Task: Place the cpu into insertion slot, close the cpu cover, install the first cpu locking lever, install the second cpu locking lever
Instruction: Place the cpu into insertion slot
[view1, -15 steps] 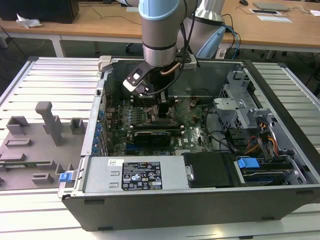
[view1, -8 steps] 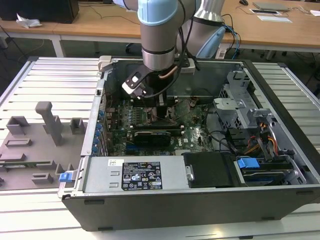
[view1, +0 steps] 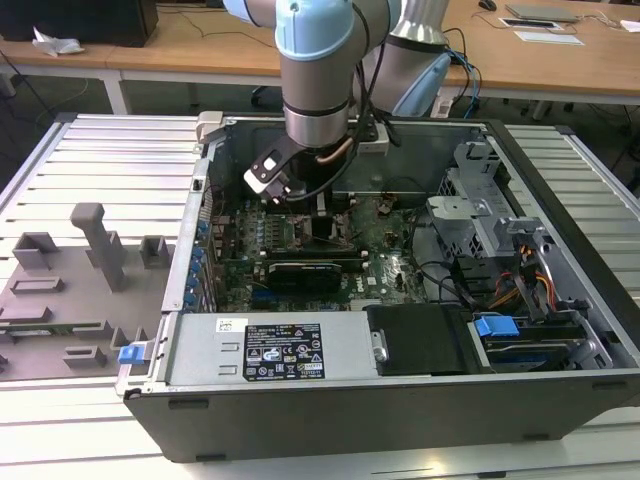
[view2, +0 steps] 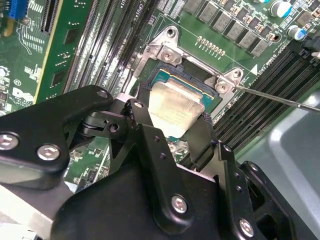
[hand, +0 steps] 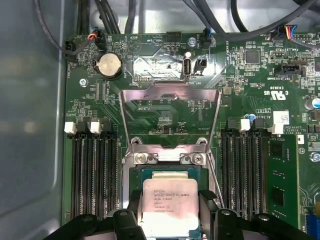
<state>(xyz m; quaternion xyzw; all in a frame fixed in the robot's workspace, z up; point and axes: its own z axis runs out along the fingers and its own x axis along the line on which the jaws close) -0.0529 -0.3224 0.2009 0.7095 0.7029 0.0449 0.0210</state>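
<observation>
My gripper (hand: 171, 199) is clamped on the cpu (hand: 167, 207) by two opposite edges, chip flat between my fingers. The insertion slot (hand: 165, 173) lies directly beneath it, roughly squared to it. The cpu cover (hand: 170, 94) stands open just beyond my fingertips.

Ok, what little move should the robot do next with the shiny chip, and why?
Probably ease the cpu straight down a little. The fingers pinch it just above the insertion slot, and the cpu cover stands open, so nothing seems to block it.
</observation>
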